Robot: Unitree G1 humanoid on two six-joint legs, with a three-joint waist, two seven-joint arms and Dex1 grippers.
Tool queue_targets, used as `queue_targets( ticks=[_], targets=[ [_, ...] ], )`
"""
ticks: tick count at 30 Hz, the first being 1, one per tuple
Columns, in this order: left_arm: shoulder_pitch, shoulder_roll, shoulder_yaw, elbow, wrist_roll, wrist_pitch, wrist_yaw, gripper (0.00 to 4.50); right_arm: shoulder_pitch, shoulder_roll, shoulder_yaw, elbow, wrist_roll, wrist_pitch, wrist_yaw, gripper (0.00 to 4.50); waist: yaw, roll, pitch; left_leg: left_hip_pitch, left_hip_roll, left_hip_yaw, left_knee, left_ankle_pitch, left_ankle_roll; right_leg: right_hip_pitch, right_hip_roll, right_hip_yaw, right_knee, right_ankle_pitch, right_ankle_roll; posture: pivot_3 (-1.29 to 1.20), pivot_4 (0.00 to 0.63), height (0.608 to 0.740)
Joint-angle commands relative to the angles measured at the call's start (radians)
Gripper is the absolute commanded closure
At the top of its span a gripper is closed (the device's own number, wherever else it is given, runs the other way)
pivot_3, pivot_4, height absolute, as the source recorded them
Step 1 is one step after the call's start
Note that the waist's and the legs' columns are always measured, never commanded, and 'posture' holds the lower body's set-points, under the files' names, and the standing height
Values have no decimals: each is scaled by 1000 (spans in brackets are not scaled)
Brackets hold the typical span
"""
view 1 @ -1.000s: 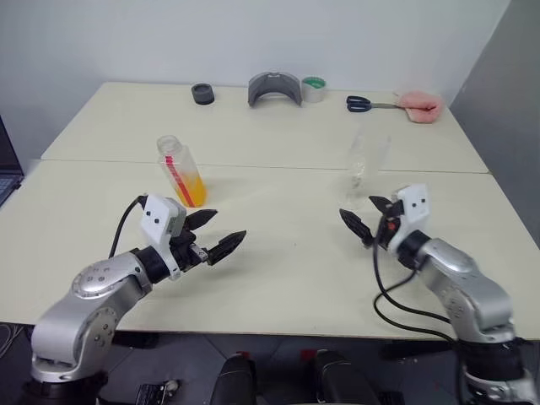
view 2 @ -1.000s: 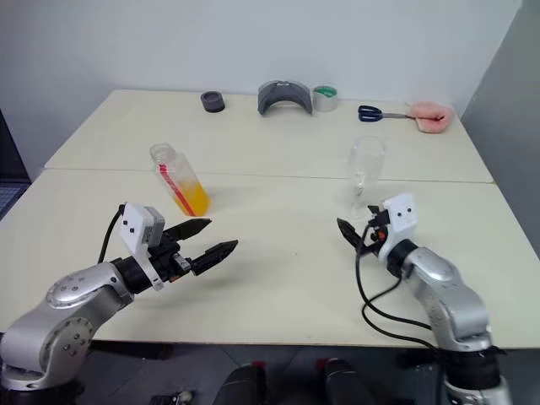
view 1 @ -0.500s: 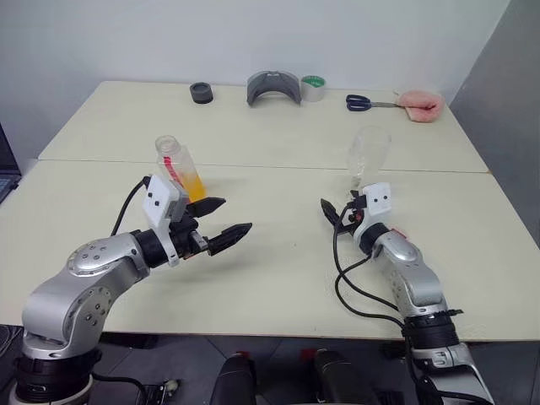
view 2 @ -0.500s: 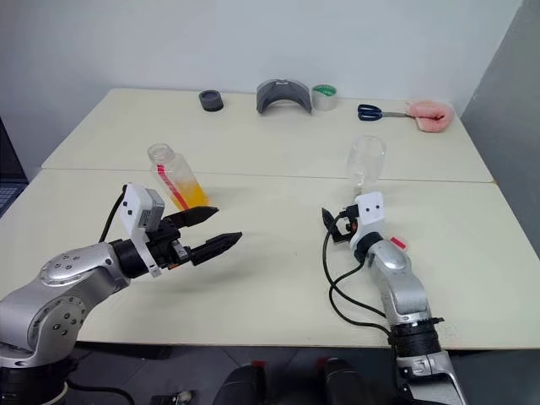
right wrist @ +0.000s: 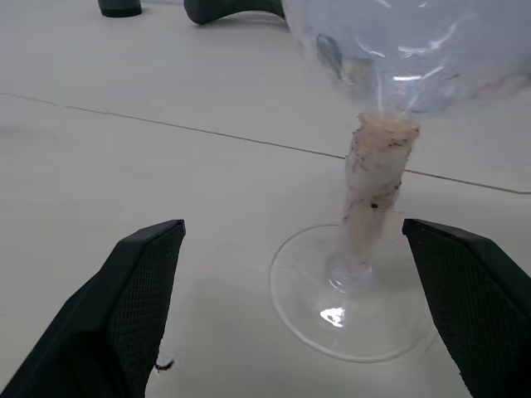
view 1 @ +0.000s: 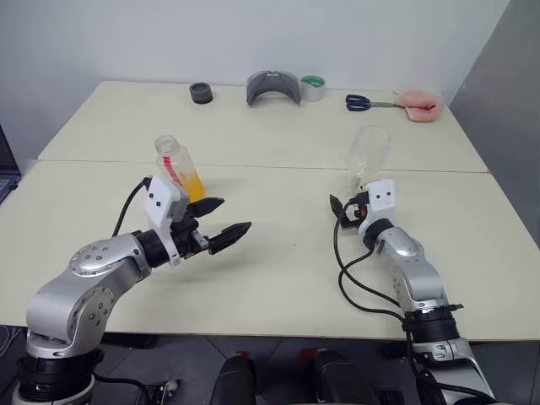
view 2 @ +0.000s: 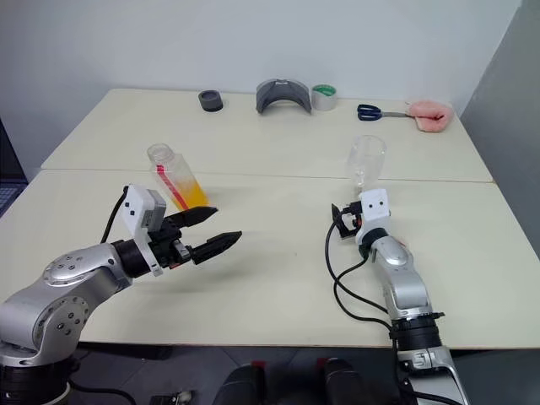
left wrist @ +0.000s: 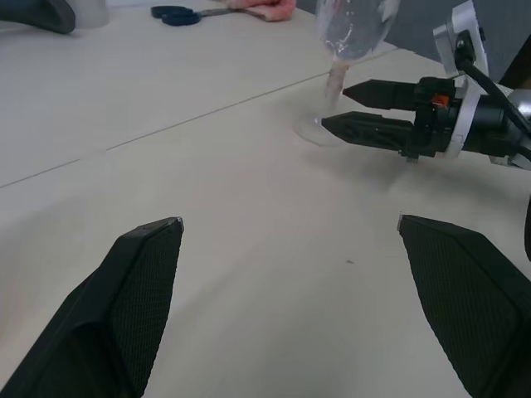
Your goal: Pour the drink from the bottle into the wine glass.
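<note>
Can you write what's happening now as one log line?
left gripper: open, near bottle | right gripper: open, at glass stem | glass empty

Bright, even light; soft shadows on the table point(view 1: 278, 278) beneath both arms, a small glint on the glass point(right wrist: 365, 249) foot, views sharp around it

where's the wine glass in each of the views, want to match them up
Left eye view: wine glass right of centre, just beyond the right gripper.
Right eye view: same spot, just beyond that gripper.
Left wrist view: near the top edge, stem and foot beside the right gripper's fingers.
Right wrist view: close up, stem and foot straight ahead of the open fingers.
Shared landmark: the table seam running by the glass's foot.
</note>
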Motion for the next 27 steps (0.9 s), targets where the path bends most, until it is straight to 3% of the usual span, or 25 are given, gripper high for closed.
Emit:
queue_targets(
  ticks=[1,13,16,27],
  targets=[
    [-26,6,8,-1,0,-23,-11,41,-46,3,-33,17,-7,-16,-22,0,0,0,0,0,0,0,0,0,0,0,0,0,0,0,0,0,150,740],
    [-52,-1,4,16,8,-33,-22,41,-191,73,-110,268,12,-123,-85,0,-1,0,0,0,0,0,0,0,0,0,0,0,0,0,0,0,150,740],
    [-51,-3,4,12,7,-33,-18,0,-193,68,-113,272,16,-144,-71,545,-1,0,0,0,0,0,0,0,0,0,0,0,0,0,0,0,150,740],
    [-10,1,10,-15,12,-46,-18,0,-200,62,-67,240,0,-205,6,4350,-2,0,0,0,0,0,0,0,0,0,0,0,0,0,0,0,150,740]
  ],
)
